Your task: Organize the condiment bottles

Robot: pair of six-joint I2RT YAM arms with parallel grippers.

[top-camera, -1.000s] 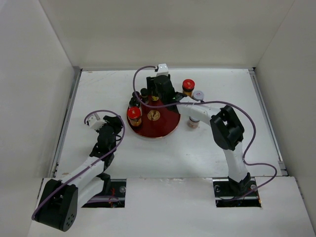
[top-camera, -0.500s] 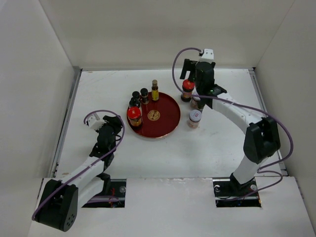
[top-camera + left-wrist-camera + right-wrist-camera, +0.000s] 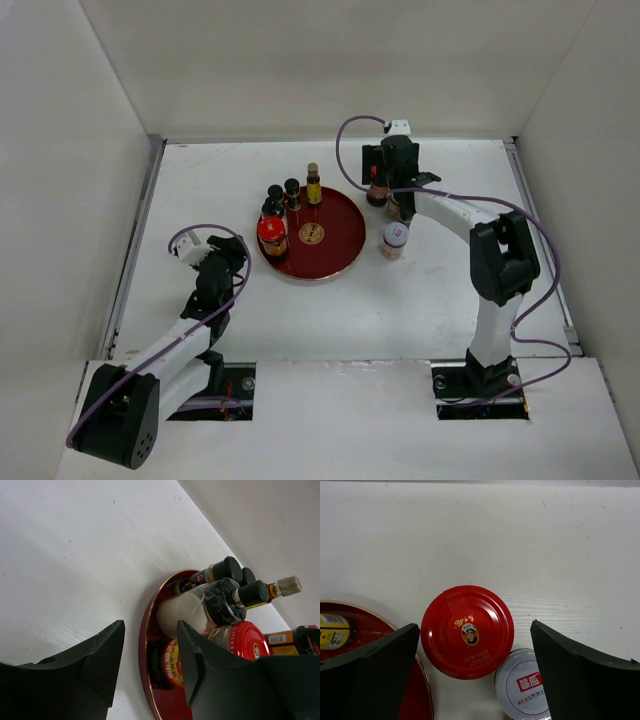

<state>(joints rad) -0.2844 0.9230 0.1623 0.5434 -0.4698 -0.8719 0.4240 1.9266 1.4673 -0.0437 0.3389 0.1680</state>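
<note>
The right hand (image 3: 472, 675) hangs wide open over the red-lidded jar (image 3: 467, 631) (left hand (image 3: 150, 662) part open, empty).

In the overhead view the red-lidded jar (image 3: 378, 188) beside the red tray (image 3: 340, 245) is largely covered by the right gripper (image 3: 385, 170). In the right wrist view the white-lidded jar (image 3: 526, 684) is cut off at the bottom edge — its body unseen. Labels are perhaps legible — not overhead.

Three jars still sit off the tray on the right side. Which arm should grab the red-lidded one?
Right. The right gripper hangs open directly over the red-lidded jar, a finger on either side. The left gripper sits beyond the red tray, far from that jar.
</note>
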